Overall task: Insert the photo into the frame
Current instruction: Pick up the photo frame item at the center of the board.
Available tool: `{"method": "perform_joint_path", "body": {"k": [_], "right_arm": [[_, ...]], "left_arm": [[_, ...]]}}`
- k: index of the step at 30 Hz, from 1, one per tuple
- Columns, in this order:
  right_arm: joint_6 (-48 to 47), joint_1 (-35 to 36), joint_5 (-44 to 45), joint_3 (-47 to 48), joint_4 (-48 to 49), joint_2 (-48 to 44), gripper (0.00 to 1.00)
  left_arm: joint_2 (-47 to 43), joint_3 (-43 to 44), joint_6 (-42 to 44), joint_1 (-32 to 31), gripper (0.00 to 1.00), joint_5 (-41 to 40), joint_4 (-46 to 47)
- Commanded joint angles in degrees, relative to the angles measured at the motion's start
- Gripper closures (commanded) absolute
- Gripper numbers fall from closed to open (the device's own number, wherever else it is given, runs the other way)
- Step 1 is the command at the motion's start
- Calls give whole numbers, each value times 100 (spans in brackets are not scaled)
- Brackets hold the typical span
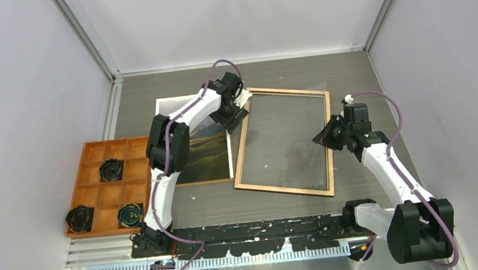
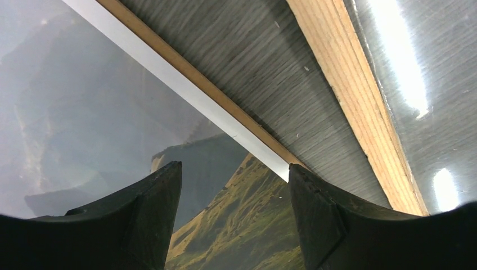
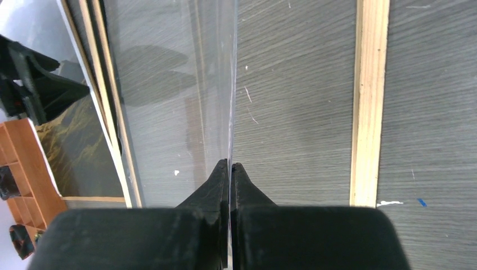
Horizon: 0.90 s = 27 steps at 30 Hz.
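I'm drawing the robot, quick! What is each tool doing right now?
Left tool: open, holding nothing, above the photo.
Right tool: closed on the clear pane.

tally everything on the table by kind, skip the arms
photo: 1
frame: 1
clear pane: 1
brown board under the photo: 1
orange tray: 1
dark coiled pieces in the tray: 3
total: 8
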Motion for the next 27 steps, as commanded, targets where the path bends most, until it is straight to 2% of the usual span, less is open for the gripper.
{"method": "perform_joint_path", "body": {"k": [1, 6, 14, 27], "right_arm": [[-34, -25, -282, -86, 537, -249, 99], [58, -20, -1051, -278, 882, -673, 99], [185, -25, -1583, -443, 1211, -1306, 99], [503, -21, -2311, -558, 1834, -1427, 99]], "left_arm": [[14, -51, 34, -32, 29, 14, 145], [116, -31, 6, -50, 30, -35, 209], [242, 75, -58, -52, 30, 48, 185], [219, 100, -136, 9, 31, 178, 150]]}}
